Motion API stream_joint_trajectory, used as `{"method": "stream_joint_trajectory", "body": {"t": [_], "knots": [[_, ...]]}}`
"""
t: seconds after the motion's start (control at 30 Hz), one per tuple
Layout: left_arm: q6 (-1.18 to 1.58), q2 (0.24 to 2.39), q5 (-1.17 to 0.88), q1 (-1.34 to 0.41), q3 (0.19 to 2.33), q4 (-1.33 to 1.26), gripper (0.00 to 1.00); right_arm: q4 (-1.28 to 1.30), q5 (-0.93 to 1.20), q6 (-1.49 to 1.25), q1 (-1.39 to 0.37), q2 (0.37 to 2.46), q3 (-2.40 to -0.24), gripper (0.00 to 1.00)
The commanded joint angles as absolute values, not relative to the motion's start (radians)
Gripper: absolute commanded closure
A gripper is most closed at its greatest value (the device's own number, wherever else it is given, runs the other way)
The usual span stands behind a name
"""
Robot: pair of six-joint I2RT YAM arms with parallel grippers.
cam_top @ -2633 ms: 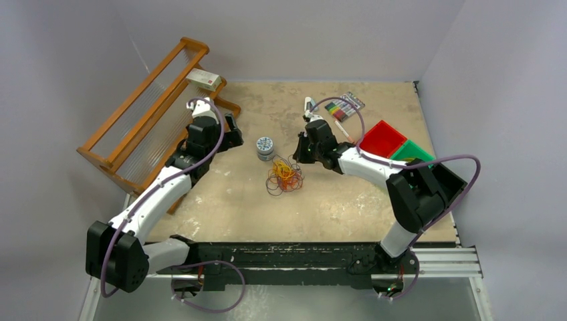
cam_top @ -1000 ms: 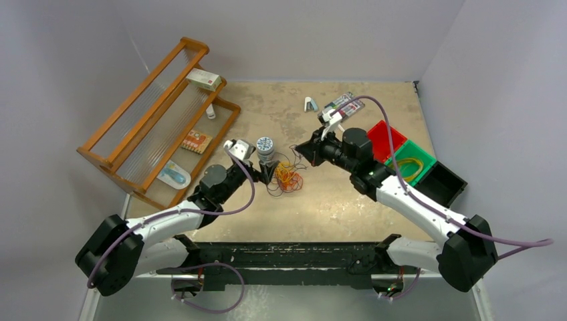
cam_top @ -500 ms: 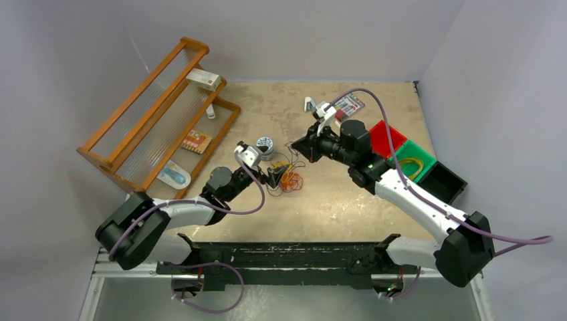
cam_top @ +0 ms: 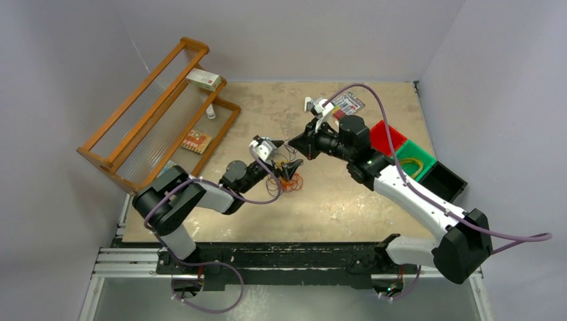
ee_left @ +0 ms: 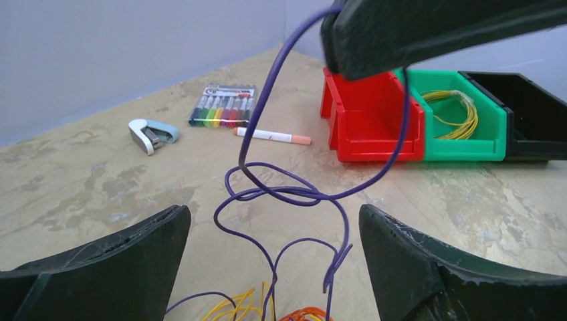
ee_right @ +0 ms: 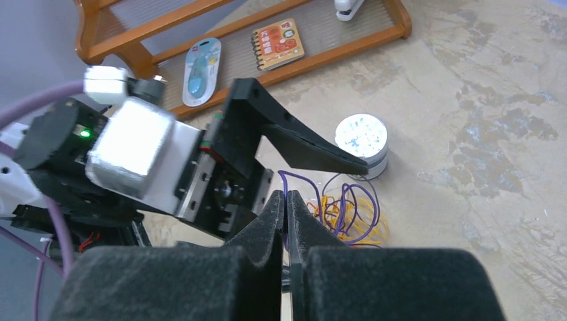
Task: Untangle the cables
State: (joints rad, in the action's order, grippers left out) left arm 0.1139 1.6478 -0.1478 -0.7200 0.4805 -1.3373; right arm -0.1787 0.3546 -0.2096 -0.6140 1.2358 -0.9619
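Cables (cam_top: pixel 289 178): thin looped strands in orange, yellow and purple, knotted into one small heap.
Place: middle of the table (cam_top: pixel 334 200), near a round tin (ee_right: pixel 361 138), between the two grippers.
Purple strand (ee_left: pixel 289 194): raised out of the heap in loose loops that cross each other partway up. Its lower end runs down among the yellow and orange loops.
Right gripper (ee_right: pixel 285 200): fingers clenched tight on the upper part of the purple strand, holding it above the heap.
Left gripper (ee_left: pixel 273 217): fingers spread wide, gripping nothing, low over the table with the raised strand between them.
Bins: red bin (ee_left: pixel 371 120), green bin (ee_left: pixel 461 144) and black bin (ee_left: pixel 535 114) side by side, well apart from the heap. Yellow loops lie in the green one.
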Motion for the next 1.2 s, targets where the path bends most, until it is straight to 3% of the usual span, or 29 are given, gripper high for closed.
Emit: {"method": "stream_joint_trajectory", "body": {"t": [0.0, 0.43, 0.63, 1.17], "knots": [[0.138, 1.739, -0.135, -0.726, 0.539, -1.48, 0.06, -0.22, 0.382, -0.224, -0.609, 1.196, -1.012, 1.0], [0.243, 1.941, -0.159, -0.726, 0.553, -1.571, 0.77, -0.174, 0.31, -0.246, -0.609, 1.079, -1.089, 1.0], [0.266, 1.974, -0.177, -0.726, 0.537, -1.578, 1.0, -0.118, 0.242, -0.213, -0.609, 1.048, -1.169, 1.0], [0.278, 2.007, -0.17, -0.727, 0.476, -1.592, 0.97, -0.153, -0.038, -0.105, -0.609, 0.94, -1.263, 1.0]]}}
